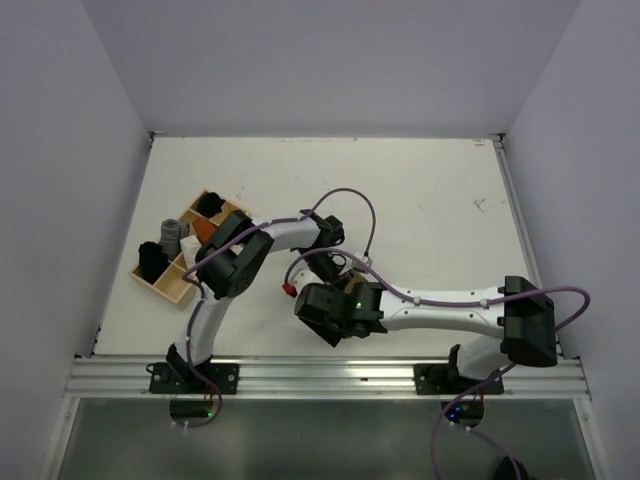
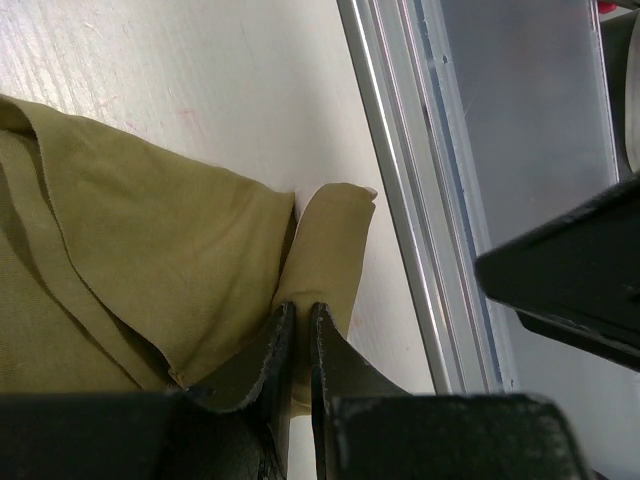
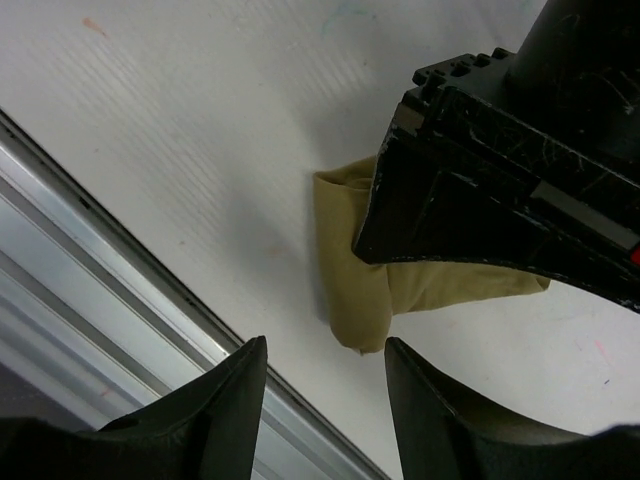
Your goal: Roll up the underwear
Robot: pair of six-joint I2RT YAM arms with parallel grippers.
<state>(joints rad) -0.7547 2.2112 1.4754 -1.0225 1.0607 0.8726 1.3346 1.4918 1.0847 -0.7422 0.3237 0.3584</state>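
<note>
Grip: my left pincer (image 2: pixel 300 318) has its fingers pressed nearly together, pinching a fold of the underwear (image 2: pixel 150 260) between the tips.
Other pincer: my right pincer (image 3: pixel 325 348) is spread wide and holds nothing; it hovers above the table (image 3: pixel 200 120) with its tips apart from the cloth.
Pinched spot: on a fold of the olive-khaki cloth that stands up from the table just ahead of my left fingertips.
Underwear, lie: bunched and folded on the white table, with the olive layers spreading to one side of my left pincer in its wrist view. From the right wrist, one end of the garment shows and the rest is hidden under my left pincer's black body.
Underwear, place: near the front of the table, close to the aluminium rail (image 2: pixel 420 200) but not touching it, between my two pincers.
Arms: in the top view both reach in towards the middle, and their wrists meet over the garment.
Further out: a wooden compartment organizer (image 1: pixel 178 293) sits well apart on the left of the table, with dark and grey rolled items in its cells.
</note>
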